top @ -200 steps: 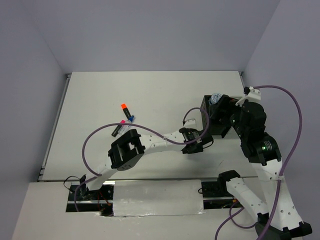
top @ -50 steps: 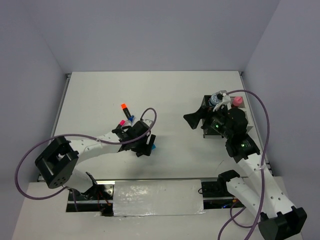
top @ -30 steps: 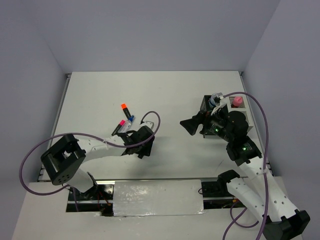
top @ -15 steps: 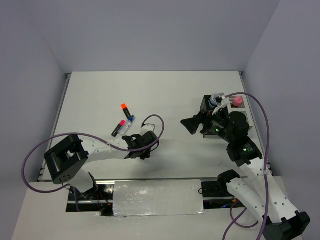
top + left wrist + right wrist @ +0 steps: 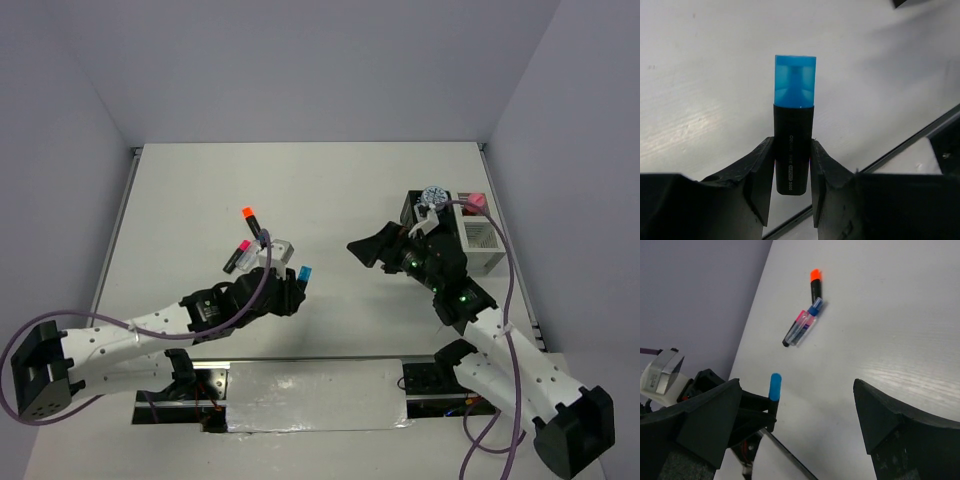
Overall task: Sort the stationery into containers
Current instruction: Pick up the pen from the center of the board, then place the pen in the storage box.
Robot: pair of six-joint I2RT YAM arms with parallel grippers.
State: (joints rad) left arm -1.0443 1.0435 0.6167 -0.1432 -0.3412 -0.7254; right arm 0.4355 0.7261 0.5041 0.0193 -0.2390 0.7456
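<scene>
My left gripper (image 5: 291, 292) is shut on a black marker with a blue cap (image 5: 305, 273) and holds it above the table; the marker (image 5: 794, 150) stands upright between the jaws (image 5: 792, 146). It also shows in the right wrist view (image 5: 774, 390). My right gripper (image 5: 368, 250) is open and empty (image 5: 797, 385), in the air left of the black mesh organiser (image 5: 416, 218). A patterned roll (image 5: 433, 197) sits in the organiser. The white holder (image 5: 481, 240) adjoins it with a pink cap (image 5: 473, 202) at its far end. An orange-capped marker (image 5: 248, 216), a pink-capped marker (image 5: 236, 256) and a blue-capped tube (image 5: 260, 240) lie at left.
The three loose items lie close together on the table (image 5: 801, 327), the orange-capped marker (image 5: 815, 282) farthest. The table's near edge and metal rail (image 5: 900, 150) run just below my left gripper. A purple cable (image 5: 225, 315) trails along the left arm.
My left gripper has closed on the blue-capped marker and lifted it off the table, its arm folding back. My right gripper has shifted a little left and away from the organiser.
</scene>
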